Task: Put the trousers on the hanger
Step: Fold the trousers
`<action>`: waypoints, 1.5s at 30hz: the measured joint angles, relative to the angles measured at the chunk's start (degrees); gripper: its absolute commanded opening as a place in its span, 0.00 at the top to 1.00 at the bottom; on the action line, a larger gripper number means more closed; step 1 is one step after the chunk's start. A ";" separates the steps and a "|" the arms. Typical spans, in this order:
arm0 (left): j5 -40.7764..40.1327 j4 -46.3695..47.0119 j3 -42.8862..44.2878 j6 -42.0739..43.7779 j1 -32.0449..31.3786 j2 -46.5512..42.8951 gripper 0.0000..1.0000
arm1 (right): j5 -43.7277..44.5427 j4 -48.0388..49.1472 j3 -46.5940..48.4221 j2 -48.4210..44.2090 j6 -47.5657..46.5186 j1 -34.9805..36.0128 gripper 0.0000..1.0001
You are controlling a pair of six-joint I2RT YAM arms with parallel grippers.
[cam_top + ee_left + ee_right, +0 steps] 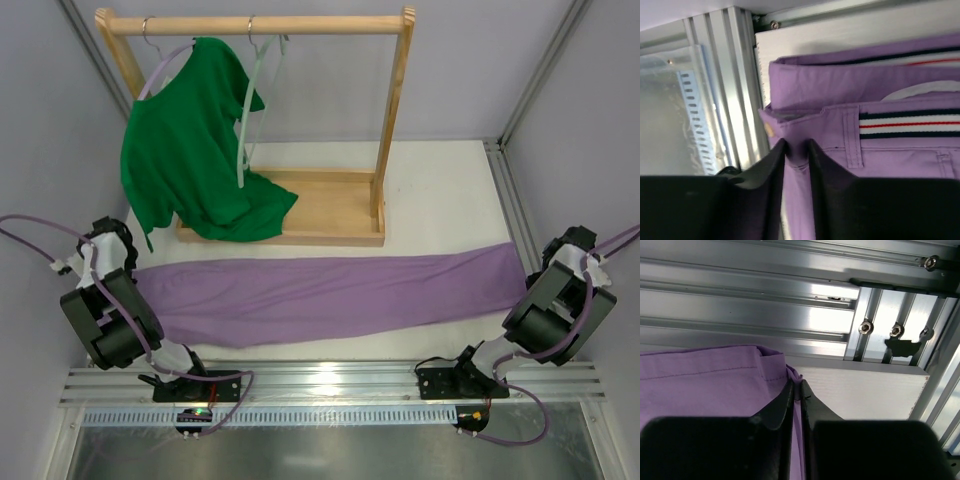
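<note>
Lilac trousers [330,295] are lying stretched across the table while the pale hanger [247,110] is hanging on the rack behind them.

The trousers are running as one long, flat purple band from the left side of the white table [440,190] to the right, legs laid together. The waistband end, showing a navy, white and red striped band and belt loops, is sitting at the left, between the slightly open fingers of the left gripper [796,146]. The hem end is being nipped by the right gripper [796,386]. The thin grey-green hanger is dangling by its wire hook from the wooden rail [300,24], turned almost edge-on, well apart from the trousers.
</note>
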 measured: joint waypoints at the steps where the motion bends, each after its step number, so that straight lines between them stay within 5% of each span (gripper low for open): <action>1: 0.48 -0.42 1.38 0.24 0.04 -0.02 0.62 | -0.57 0.07 0.00 -0.09 -0.22 -0.02 0.82; 3: 1.20 -0.33 3.61 0.28 0.17 -0.59 0.58 | -1.33 0.07 0.09 -0.26 -0.46 -0.13 0.71; 7: 4.48 0.13 4.50 0.50 0.20 -5.75 0.51 | -2.51 -0.59 0.28 -2.16 -0.76 -0.31 0.65; 8: 5.62 0.44 4.48 0.98 0.15 -7.58 0.35 | -3.02 -0.94 0.59 -3.17 -0.79 -0.39 0.64; 10: 9.27 2.84 3.67 2.64 -0.33 -11.67 0.25 | -4.17 -1.62 1.77 -5.20 -0.79 -0.44 0.63; 15: 19.21 7.48 1.99 3.04 -1.79 -14.56 0.33 | -9.66 -1.66 5.31 -10.49 -2.47 2.86 0.61; 18: 21.86 9.05 2.25 2.84 -3.52 -10.78 0.30 | -15.91 -0.42 7.10 -11.72 -4.74 8.33 0.47; 32: 23.96 12.61 5.14 1.31 -5.90 5.16 0.30 | -39.95 16.28 4.09 -12.02 -18.99 46.49 0.48; 36: 23.63 13.20 5.92 1.62 -5.90 9.86 0.50 | -41.99 20.22 2.58 -11.67 -22.27 55.98 0.51; 40: 23.32 13.60 8.59 2.38 -5.90 14.56 0.99 | -41.57 22.12 5.03 -6.56 -28.68 66.51 0.56; 45: 23.34 13.81 9.27 3.10 -5.90 15.45 1.00 | -42.51 21.84 12.81 7.08 -35.56 73.64 0.58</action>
